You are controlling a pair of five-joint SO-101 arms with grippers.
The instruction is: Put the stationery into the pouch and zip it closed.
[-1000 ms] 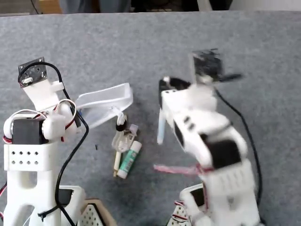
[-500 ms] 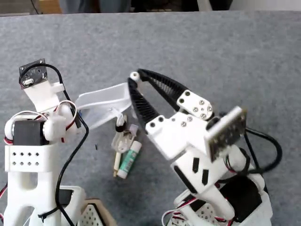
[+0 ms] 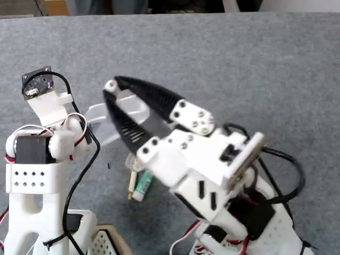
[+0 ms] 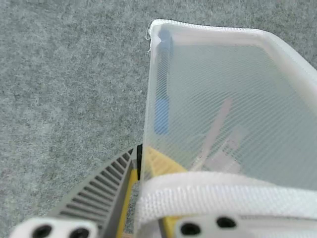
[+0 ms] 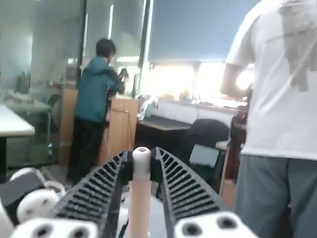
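Two loose pieces, a glue stick (image 3: 142,186) and a wooden stick (image 3: 131,187) just beside it, lie toward the table's (image 3: 276,58) near edge between the arm bases. Both look light, rigid and apt to roll, so I'd pinch each across its middle. Farther in, my left gripper (image 4: 142,157) clamps the pouch (image 4: 218,94) by its stiffer woven band; the mesh looks limp, with pieces inside. Over it, my right gripper (image 3: 111,86) is closed on a pale rod (image 5: 140,198), which might pivot
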